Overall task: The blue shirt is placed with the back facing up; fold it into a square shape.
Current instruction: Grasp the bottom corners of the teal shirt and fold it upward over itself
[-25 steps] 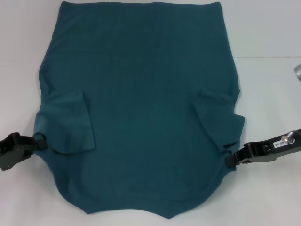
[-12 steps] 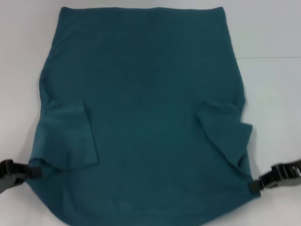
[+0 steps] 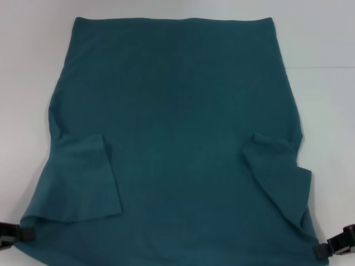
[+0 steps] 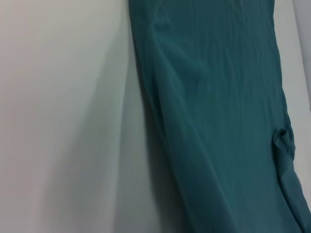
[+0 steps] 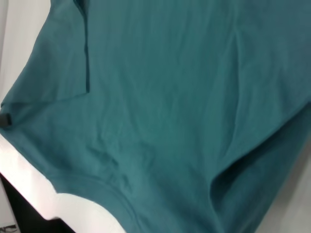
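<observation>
two black grippers sit at the near corners of the head view, one on each side of a large dark teal-blue soft-cloth short-sleeved shirt (image 3: 177, 138) that lies spread on a plain white table (image 3: 321, 44). the shirt's plain side faces up, with its straight hem at the far end and both short sleeves folded inward onto the body, the left sleeve (image 3: 83, 177) lying flat and the right sleeve (image 3: 280, 177) forming a more crumpled, angled flap.

the left gripper (image 3: 19, 234) reaches in low from the left edge, its tip meeting the shirt's near left corner, and it appears clamped on the cloth there. the right gripper (image 3: 324, 249) comes in from the right edge at a slight downward slant, its tip touching the near right corner, and it too appears pinched on the fabric.

both wrist views show mostly teal cloth over the white surface; in the right wrist view the left gripper's dark tip (image 5: 6, 120) is seen at the far edge of the shirt, touching the cloth.
</observation>
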Robot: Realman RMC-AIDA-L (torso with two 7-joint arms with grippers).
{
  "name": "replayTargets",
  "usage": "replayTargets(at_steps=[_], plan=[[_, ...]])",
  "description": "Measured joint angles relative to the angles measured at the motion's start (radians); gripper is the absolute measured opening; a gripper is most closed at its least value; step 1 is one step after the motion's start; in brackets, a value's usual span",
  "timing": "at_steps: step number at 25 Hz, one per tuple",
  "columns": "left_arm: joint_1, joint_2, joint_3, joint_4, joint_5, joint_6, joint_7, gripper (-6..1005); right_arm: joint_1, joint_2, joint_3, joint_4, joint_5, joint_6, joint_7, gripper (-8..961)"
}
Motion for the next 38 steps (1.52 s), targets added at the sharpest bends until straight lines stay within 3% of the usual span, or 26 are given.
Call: replayTargets(at_steps=[11, 17, 21, 25, 32, 36, 38], plan=[[-0.006, -0.005, 0.005, 0.005, 0.023, 0.042, 0.029, 41, -0.036, 0.012, 0.024, -0.007, 0.006, -0.056, -0.108, 21], [-0.086, 0.011, -0.01, -0.03, -0.006, -0.005, 0.031, 42, 0.005, -0.006, 0.195, -0.005, 0.013, -0.005, -0.144, 21], [-0.177, 0.04, -0.012, -0.124, -0.019, -0.142, -0.03, 43, 0.041, -0.02, 0.315, 0.002, 0.021, 0.088, -0.128, 22], [-0.279, 0.06, -0.001, -0.176, -0.017, -0.287, -0.12, 46, 0.075, -0.02, 0.344, 0.003, 0.07, 0.199, -0.094, 22], [-0.431, 0.104, 0.128, -0.235, -0.007, -0.509, -0.218, 51, 0.172, 0.004, 0.326, 0.009, 0.096, 0.426, -0.058, 22], [-0.481, 0.106, 0.234, -0.252, 0.0, -0.642, -0.243, 54, 0.236, 0.025, 0.259, 0.017, 0.097, 0.566, -0.056, 22], [-0.491, 0.092, 0.302, -0.256, 0.001, -0.726, -0.254, 56, 0.258, 0.033, 0.202, 0.035, 0.095, 0.654, -0.045, 20]])
